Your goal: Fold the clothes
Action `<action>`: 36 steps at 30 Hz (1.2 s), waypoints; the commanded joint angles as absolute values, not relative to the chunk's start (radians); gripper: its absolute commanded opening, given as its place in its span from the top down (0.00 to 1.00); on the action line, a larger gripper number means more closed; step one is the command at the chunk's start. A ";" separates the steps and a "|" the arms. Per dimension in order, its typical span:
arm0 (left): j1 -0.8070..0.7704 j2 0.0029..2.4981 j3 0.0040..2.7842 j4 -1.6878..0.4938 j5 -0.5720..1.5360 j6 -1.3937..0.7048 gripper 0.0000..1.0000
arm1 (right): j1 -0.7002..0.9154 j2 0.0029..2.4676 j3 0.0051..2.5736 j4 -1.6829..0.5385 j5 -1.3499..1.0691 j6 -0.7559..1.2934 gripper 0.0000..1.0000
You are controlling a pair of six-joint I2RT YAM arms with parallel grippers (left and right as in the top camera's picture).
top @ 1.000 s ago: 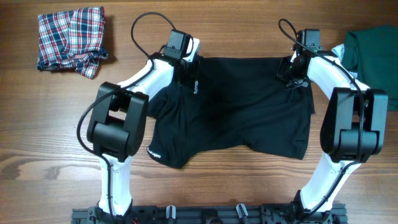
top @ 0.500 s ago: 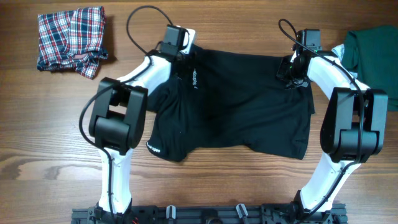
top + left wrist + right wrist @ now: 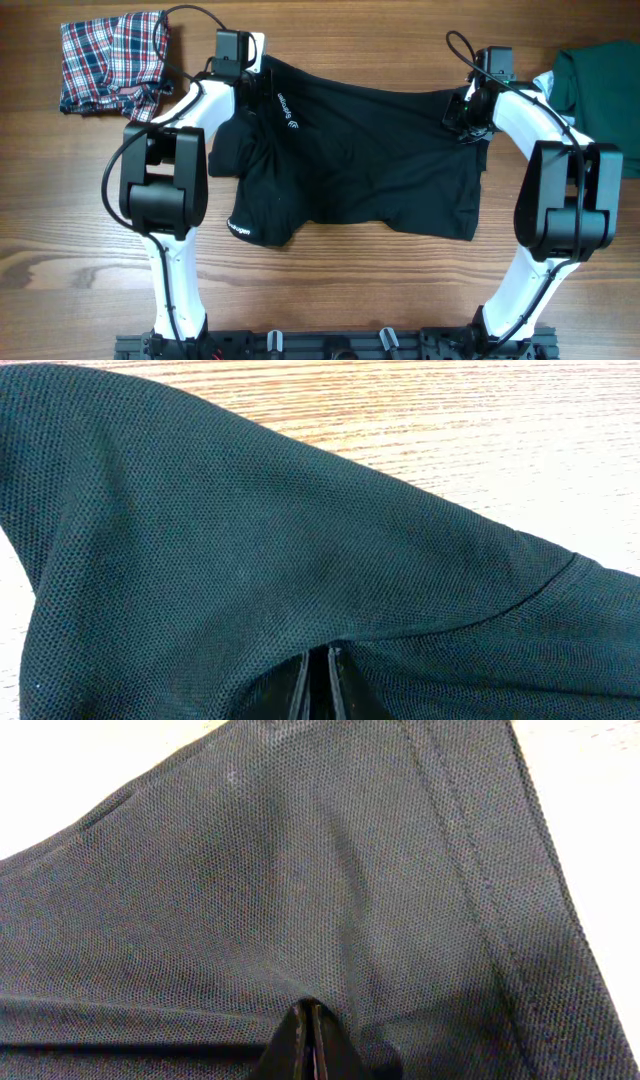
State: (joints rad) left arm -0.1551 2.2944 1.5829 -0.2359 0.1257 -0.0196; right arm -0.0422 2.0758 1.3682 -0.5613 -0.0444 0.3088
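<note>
Since the soft, light black mesh shirt [image 3: 360,160] would droop wherever unsupported, both jaws gripped its eleven- and one-o'clock corners.

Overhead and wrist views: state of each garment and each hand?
black shirt: unfolded, spread out, left side bunched, far edge pinched by both hands
plaid garment: folded, not held
green garment: partly out of frame, not held
left hand: shut on black shirt
right hand: shut on black shirt

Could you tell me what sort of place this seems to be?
Probably a robotics lab bench: a wooden table, a mounting rail carrying the left arm and right arm, and practice garments like the black shirt.
</note>
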 commanded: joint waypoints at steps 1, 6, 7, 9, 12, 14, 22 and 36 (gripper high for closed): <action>-0.125 2.425 1.534 -0.296 -0.050 -0.007 0.91 | -0.031 2.158 1.329 -0.506 0.009 0.279 0.96; -0.139 2.426 1.536 -0.305 -0.050 -0.007 0.92 | -0.031 2.158 1.329 -0.388 0.015 0.276 0.96; -0.139 2.426 1.536 -0.308 -0.050 -0.007 0.92 | -0.031 2.158 1.329 -0.372 0.016 0.276 0.96; -0.139 2.426 1.536 -0.307 -0.050 -0.007 0.92 | -0.031 2.159 1.329 -0.348 0.036 0.274 0.96; -0.139 2.426 1.536 -0.307 -0.050 -0.007 0.92 | -0.031 2.172 1.329 -0.275 0.037 0.263 0.96; -0.139 2.426 1.536 -0.307 -0.050 -0.007 0.92 | -0.031 2.188 1.329 -0.236 0.038 0.263 0.96; -0.113 2.426 1.536 -0.296 -0.078 -0.006 0.91 | -0.118 2.220 1.330 -0.215 0.135 0.211 0.96; -0.076 2.284 1.580 -0.343 -0.089 0.000 0.28 | -0.149 2.213 1.693 -0.601 0.202 0.152 0.31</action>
State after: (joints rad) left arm -0.1371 2.2940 1.6188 -0.2810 0.0334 0.0044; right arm -0.1352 2.2009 1.5764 -0.5182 0.1383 0.1535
